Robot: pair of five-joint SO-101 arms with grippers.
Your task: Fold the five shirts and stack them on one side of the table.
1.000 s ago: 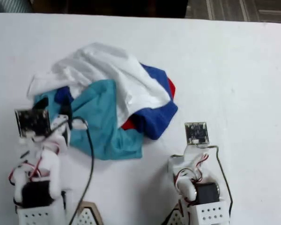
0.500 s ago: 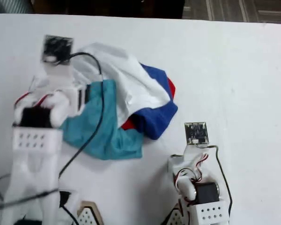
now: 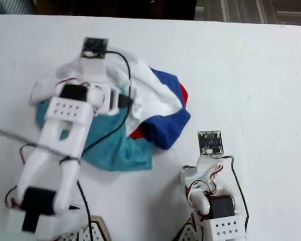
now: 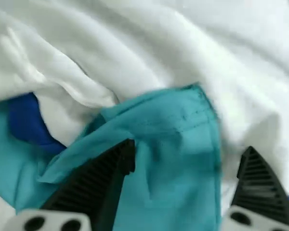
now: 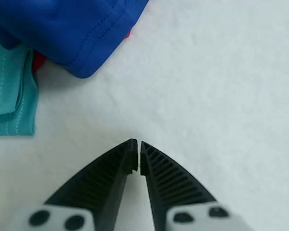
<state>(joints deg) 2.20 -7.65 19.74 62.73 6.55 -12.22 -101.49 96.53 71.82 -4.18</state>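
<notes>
Shirts unfolded, heaped in one pile [image 3: 125, 105] on the table [image 3: 251, 75], about 10 o'clock from the table's middle in the high view. The white shirt [image 3: 145, 85] is on top, draped across the pile's 12 o'clock side. The teal shirt [image 3: 115, 148] spills out at 6 o'clock, and the blue shirt [image 3: 166, 125] bulges at 3 to 4 o'clock, with slivers of a red shirt [image 3: 183, 93] poking from under it. I count four colours; a fifth shirt I cannot make out. The left arm [image 3: 60, 130] lies out over the pile from 7 o'clock. My left hand [image 4: 189, 150] is spread wide and grips nothing; a fold of teal lies between its fingers, with white cloth just beyond. Whether the fingers touch the cloth I cannot tell. My right hand [image 5: 138, 144] is closed on nothing, tips together over bare table. The blue hem and a teal corner lie near it but apart, at about 10 o'clock from it in the high view.
</notes>
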